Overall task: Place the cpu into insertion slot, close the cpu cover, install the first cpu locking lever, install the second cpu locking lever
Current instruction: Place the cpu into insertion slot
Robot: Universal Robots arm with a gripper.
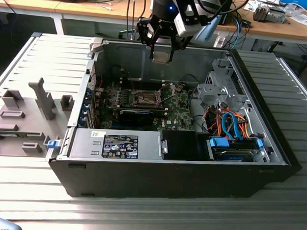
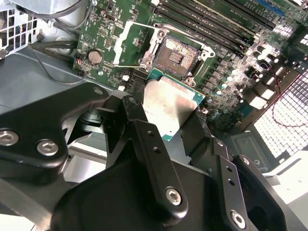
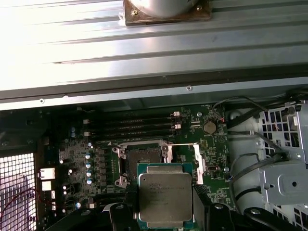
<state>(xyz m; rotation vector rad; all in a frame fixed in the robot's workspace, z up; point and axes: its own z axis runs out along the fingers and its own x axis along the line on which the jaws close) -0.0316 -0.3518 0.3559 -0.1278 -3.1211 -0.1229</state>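
Note:
My gripper [image 1: 161,51] hangs over the open computer case's motherboard, shut on the cpu [image 1: 161,55]. In both wrist views the cpu [image 2: 171,103] [image 3: 165,195] shows its pale silver face, pinched at two opposite edges by the black fingers [image 2: 129,109]. The insertion slot [image 1: 145,98] [image 2: 180,55] [image 3: 144,158] lies bare on the green motherboard, dark in the centre with a silvery rim, well below the chip. The cpu cover [image 2: 121,43] [image 3: 198,163] stands swung open at the socket's side, with thin wire levers raised beside it.
Inside the case sit a black expansion card [image 1: 138,115], a metal drive cage [image 1: 221,87], orange and blue cables [image 1: 229,123] and a grey power supply [image 1: 116,144]. Memory slots [image 3: 130,125] run beside the socket. A grey fixture [image 1: 26,114] lies at the exterior view's left.

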